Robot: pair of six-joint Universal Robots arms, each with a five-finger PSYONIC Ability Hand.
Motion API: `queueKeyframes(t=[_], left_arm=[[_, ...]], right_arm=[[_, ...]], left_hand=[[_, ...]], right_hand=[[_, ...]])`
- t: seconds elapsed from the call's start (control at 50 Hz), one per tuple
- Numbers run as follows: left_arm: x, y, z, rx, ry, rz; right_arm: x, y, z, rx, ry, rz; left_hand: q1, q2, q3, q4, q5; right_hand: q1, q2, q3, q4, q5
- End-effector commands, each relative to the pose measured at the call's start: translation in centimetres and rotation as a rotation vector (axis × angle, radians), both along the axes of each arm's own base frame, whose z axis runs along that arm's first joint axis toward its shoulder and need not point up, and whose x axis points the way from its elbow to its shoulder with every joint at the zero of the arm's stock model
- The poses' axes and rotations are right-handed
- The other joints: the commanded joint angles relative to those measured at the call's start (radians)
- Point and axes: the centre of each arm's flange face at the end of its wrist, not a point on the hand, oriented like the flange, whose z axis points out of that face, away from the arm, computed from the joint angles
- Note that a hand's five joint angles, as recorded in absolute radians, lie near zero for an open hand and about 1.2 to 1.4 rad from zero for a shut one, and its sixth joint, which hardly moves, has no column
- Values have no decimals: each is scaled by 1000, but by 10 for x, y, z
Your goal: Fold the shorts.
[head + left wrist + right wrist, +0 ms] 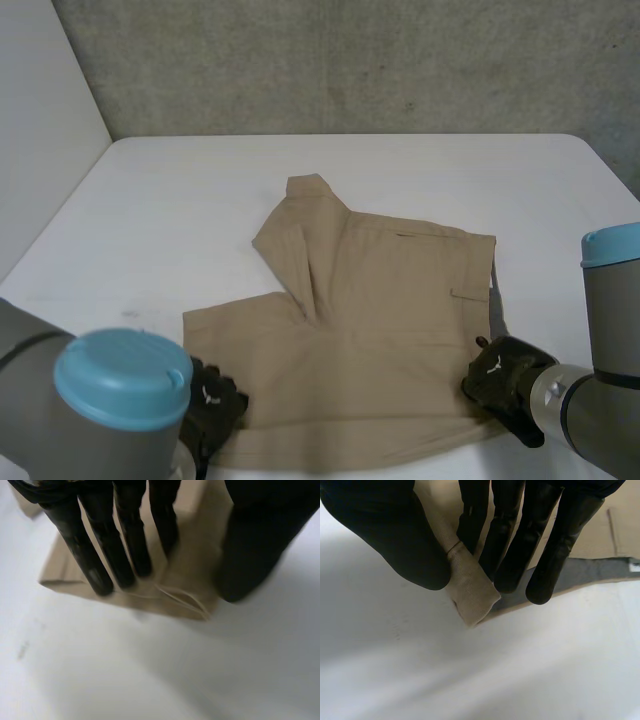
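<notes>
— What is seen first, taken from the largest thing down?

— A white tabletop [180,190] is seen across most of the head view. The shorts [380,330] are spread on it, in the lower centre of the frame.

— How are the shorts to be described?

— They are made of plain tan cloth and are laid mostly flat. One leg is folded back over itself, so that a narrow flap points toward the upper left. A short pocket slit [408,236] can be made out toward the right side. A few soft creases run from the middle of the cloth.

— And the hands?

— The left hand [212,405] is placed on the lower left corner of the cloth. In its wrist view its fingers [95,565] are laid straight on the cloth, unclenched, with the thumb set beside them at the hem. A pale loose thread [180,597] is seen at that hem. The right hand [505,380] is set at the lower right corner. There a fold of the corner is pinched between its thumb and fingers [545,555], and a grey inner face [580,572] is exposed under the raised edge.
</notes>
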Motion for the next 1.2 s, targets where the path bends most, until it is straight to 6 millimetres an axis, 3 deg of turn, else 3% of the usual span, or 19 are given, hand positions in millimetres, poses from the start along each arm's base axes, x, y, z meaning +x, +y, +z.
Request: queueKeyframes(t=[0.02, 0.08, 0.14, 0.38, 0.44, 0.54, 0.72, 0.8, 0.88, 0.9, 1.06, 1.2], left_arm=[[-18, -41, 48, -177, 149, 42], [-22, -73, 66, -244, 223, 76], [-31, -99, 70, -255, 279, 48], [-79, -191, 29, -291, 334, -20], [-89, -205, 17, -299, 322, -90], [-104, -216, 2, -295, 340, -200], [-115, -229, -17, -293, 353, -230], [-115, -232, -22, -285, 348, -225], [-111, -238, -23, -291, 343, -200], [-108, -240, -23, -295, 338, -182], [-85, -253, -25, -331, 253, -27], [-65, -240, -29, -295, 170, -3]], right_arm=[[5, -16, 4, -92, -49, -13], [5, -20, 4, -116, -60, -20], [6, -22, 3, -135, -70, -21], [9, -23, 1, -165, -85, -12], [10, -24, -1, -168, -86, -12], [10, -24, -2, -171, -87, -11], [10, -25, -4, -177, -88, -12], [10, -26, -2, -177, -105, -29], [9, -28, -2, -177, -117, -45], [9, -28, -2, -177, -118, -46], [9, -29, -1, -180, -119, -50], [10, -28, -1, -181, -120, -45]], left_hand=[[-485, -530, -531, -529, -521], [-447, -492, -493, -491, -483], [-354, -398, -400, -398, -390], [-356, -401, -402, -400, -392], [-356, -401, -402, -400, -392], [-356, -401, -402, -400, -392], [-339, -383, -385, -383, -375], [-157, -202, -203, -201, -193], [342, 297, 296, 298, 305], [564, 519, 517, 519, 527], [592, 547, 546, 548, 556], [592, 547, 546, 548, 556]], right_hand=[[432, 219, 199, 204, 233], [432, 219, 199, 204, 233], [432, 219, 199, 204, 233], [432, 219, 199, 204, 233], [432, 219, 199, 204, 233], [432, 219, 199, 204, 233], [432, 219, 199, 204, 233], [432, 219, 199, 204, 233], [432, 219, 199, 204, 233], [432, 219, 199, 204, 233], [432, 219, 199, 204, 233], [432, 219, 199, 204, 233]])
